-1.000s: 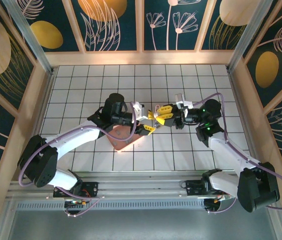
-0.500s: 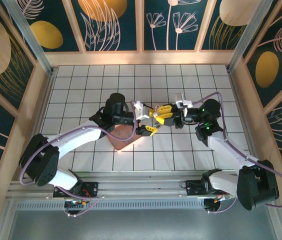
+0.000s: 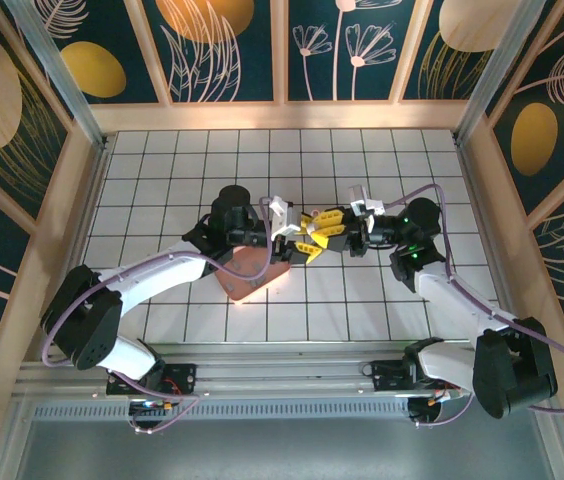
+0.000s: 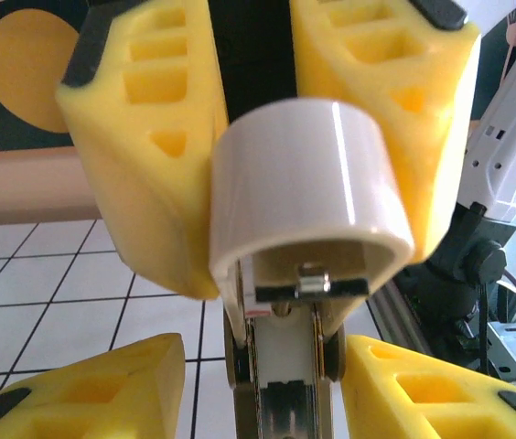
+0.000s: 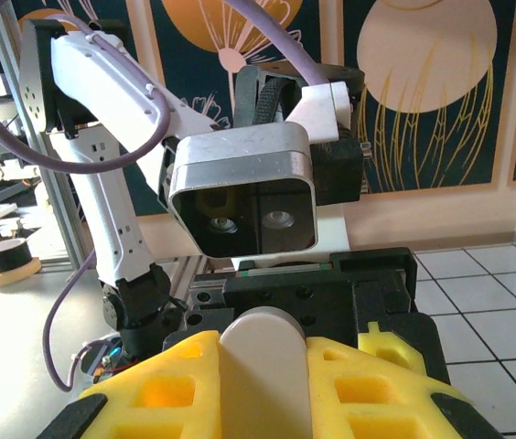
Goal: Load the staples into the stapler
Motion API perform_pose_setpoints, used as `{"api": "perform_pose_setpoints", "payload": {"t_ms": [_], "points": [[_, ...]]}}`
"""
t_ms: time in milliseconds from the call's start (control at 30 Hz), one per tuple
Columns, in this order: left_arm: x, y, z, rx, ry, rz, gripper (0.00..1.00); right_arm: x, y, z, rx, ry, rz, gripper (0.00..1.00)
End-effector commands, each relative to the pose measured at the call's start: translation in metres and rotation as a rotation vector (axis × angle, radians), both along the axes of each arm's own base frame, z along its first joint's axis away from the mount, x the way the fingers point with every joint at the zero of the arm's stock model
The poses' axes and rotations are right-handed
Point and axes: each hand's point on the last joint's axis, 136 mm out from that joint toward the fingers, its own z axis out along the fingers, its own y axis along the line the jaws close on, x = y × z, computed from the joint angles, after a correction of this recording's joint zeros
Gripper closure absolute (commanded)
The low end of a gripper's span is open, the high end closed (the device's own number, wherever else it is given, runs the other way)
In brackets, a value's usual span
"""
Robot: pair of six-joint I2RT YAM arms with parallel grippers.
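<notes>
My right gripper (image 3: 328, 229) is shut on the whitish-pink stapler (image 3: 315, 234) and holds it above the table's middle. In the right wrist view the stapler's rounded end (image 5: 263, 389) sits clamped between the yellow fingers of that gripper (image 5: 263, 347). The left wrist view looks at the stapler end-on. Its lid (image 4: 306, 187) is swung up and the metal channel (image 4: 287, 402) below lies bare. My left gripper (image 4: 263, 370) stands open around the channel part: the right finger (image 4: 432, 384) touches it and a gap shows at the left finger (image 4: 84, 389). The staples are hidden.
A larger pink tray (image 3: 245, 272) lies on the white tiled table (image 3: 162, 180) under my left arm (image 3: 162, 270). Wooden walls (image 3: 87, 190) close the table in on three sides. My right arm (image 3: 452, 290) reaches in from the lower right.
My left gripper has barely moved and is still at the stapler held by the right gripper. Its jaws narrowed. The right gripper has stayed put.
</notes>
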Motion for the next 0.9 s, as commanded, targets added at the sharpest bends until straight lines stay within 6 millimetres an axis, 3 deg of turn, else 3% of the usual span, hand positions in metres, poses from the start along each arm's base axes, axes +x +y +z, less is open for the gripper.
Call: {"api": "perform_pose_setpoints", "payload": {"t_ms": [0, 233, 467, 600, 667, 867], "points": [[0.001, -0.009, 0.024, -0.053, -0.028, -0.02, 0.54, 0.005, -0.002, 0.001, 0.01, -0.011, -0.027, 1.0], [0.001, -0.011, 0.023, -0.049, -0.014, -0.02, 0.56, 0.007, -0.002, 0.001, 0.009, -0.007, -0.034, 1.0], [0.01, -0.012, 0.019, -0.029, 0.021, 0.036, 0.77, 0.013, -0.009, 0.006, 0.025, 0.009, -0.085, 0.98], [0.034, -0.014, 0.018, -0.019, 0.123, 0.172, 0.88, 0.031, -0.024, 0.011, 0.057, 0.085, -0.218, 0.68], [0.049, -0.015, 0.019, -0.023, 0.201, 0.251, 0.96, 0.042, -0.035, 0.011, 0.067, 0.121, -0.304, 0.58], [0.093, -0.023, 0.005, -0.015, 0.45, 0.502, 1.0, 0.079, -0.079, 0.003, 0.087, 0.276, -0.647, 0.47]]}}
